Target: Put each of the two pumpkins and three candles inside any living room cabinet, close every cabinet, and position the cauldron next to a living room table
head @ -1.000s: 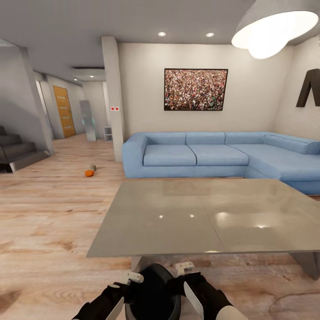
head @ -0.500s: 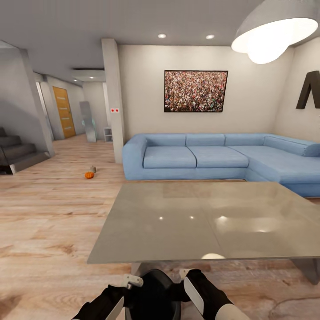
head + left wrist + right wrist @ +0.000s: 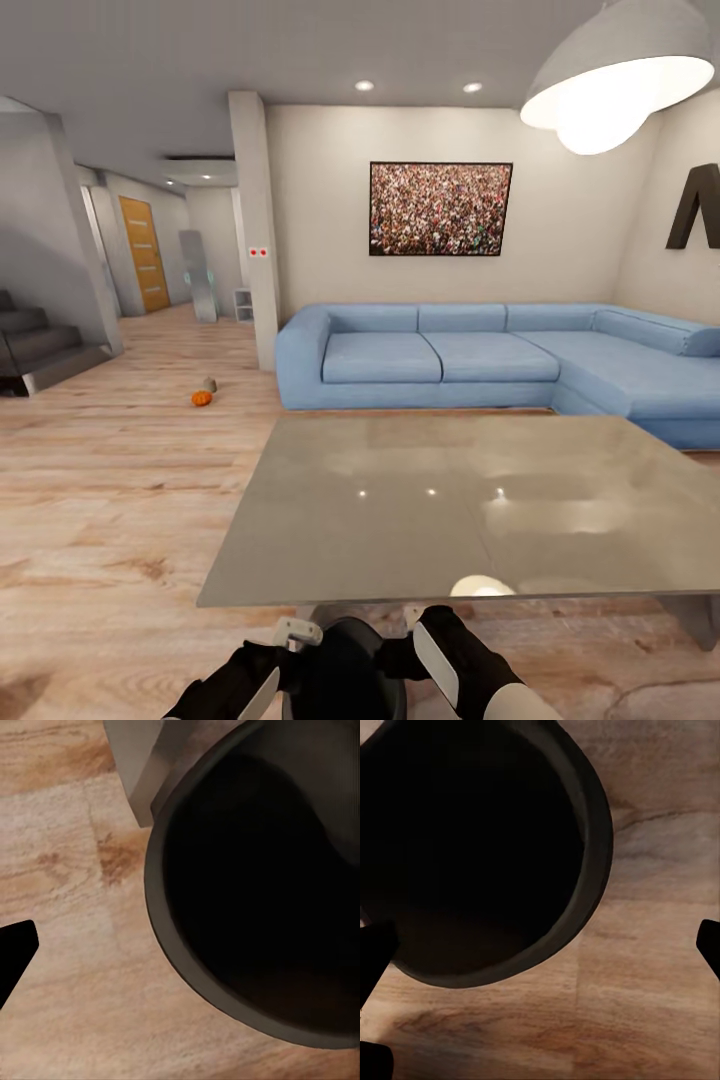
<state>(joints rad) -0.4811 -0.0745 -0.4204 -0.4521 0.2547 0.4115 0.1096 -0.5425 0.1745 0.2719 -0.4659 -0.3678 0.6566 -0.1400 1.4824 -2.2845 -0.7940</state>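
Held black cauldron (image 3: 345, 668) at six o'clock between left gripper (image 3: 290, 634) and right gripper (image 3: 415, 622), closure unclear; likely heavy, rigid, best gripped by rim.

Bright, even render, your pendant lamp (image 3: 610, 85) glaring on the glossy table (image 3: 450, 500) past your grippers, wrist views soft.

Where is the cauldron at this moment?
In the head view the cauldron sits low between the left gripper and right gripper, by the grey table's near edge.
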